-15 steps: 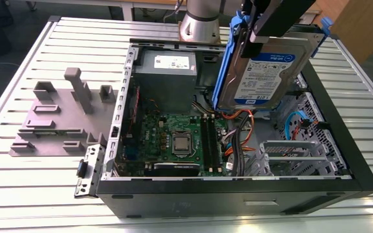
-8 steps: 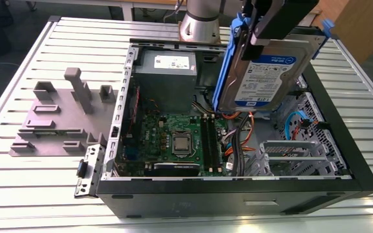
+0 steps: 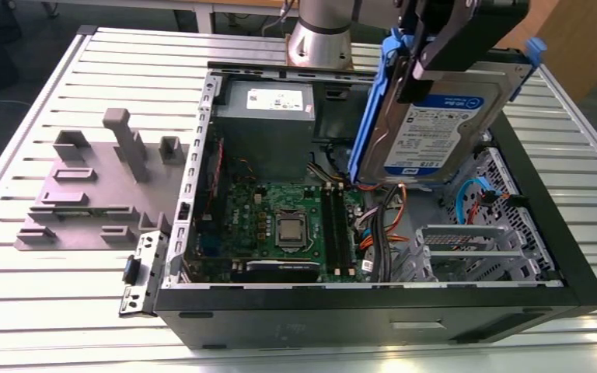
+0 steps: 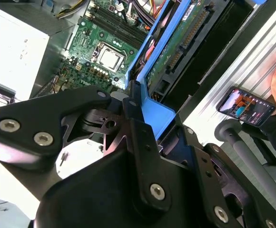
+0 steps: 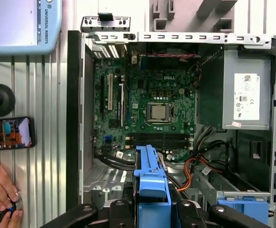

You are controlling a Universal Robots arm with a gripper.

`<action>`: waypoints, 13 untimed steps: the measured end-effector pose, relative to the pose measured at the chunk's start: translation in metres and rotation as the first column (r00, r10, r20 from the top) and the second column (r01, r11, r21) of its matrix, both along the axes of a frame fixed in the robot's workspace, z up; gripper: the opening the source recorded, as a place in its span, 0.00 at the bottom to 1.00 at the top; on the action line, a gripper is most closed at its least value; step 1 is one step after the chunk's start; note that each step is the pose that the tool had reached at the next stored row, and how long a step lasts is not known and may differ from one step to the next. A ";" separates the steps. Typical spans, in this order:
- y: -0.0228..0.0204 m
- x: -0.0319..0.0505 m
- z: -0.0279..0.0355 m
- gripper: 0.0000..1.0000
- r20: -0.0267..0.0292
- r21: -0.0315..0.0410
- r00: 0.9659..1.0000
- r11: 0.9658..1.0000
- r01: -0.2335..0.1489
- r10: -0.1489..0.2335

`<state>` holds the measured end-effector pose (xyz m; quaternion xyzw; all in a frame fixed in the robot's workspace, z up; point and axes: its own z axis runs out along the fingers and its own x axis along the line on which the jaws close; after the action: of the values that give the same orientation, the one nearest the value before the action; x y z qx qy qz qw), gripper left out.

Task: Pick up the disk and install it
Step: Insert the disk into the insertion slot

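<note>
The disk (image 3: 435, 128), a silver hard drive with a white-and-blue label in a blue caddy, hangs tilted on edge above the open computer case (image 3: 382, 315), over its far side on the exterior view's right. My gripper (image 3: 431, 62) is shut on its upper part, with a black finger across the label face. In the second wrist view the black fingers (image 4: 131, 107) clamp the caddy (image 4: 152, 107), and the disk's green circuit side (image 4: 181, 38) runs away from them. The first wrist view has the caddy (image 5: 151, 178) held edge-on above the case floor.
Inside the case lie the motherboard (image 3: 277, 221), a grey power-supply box (image 3: 267, 116), loose cables and a metal drive cage (image 3: 469, 249). A grey fixture (image 3: 102, 186) stands on the slatted table at the exterior view's left. A person's hand (image 5: 0, 187) and a phone (image 5: 9, 133) are beside the case.
</note>
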<state>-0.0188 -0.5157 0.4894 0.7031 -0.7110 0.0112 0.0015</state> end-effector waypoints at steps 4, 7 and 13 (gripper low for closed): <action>-0.0044 0.0004 -0.0013 0.36 0.000 0.000 1.000 1.000 0.000 0.000; -0.0097 0.0004 -0.0029 0.36 0.000 0.000 1.000 1.000 0.000 0.000; -0.0101 0.0004 -0.0029 0.36 0.000 0.000 1.000 1.000 0.000 0.000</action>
<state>-0.0184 -0.5258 0.4865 0.7031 -0.7110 0.0111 0.0015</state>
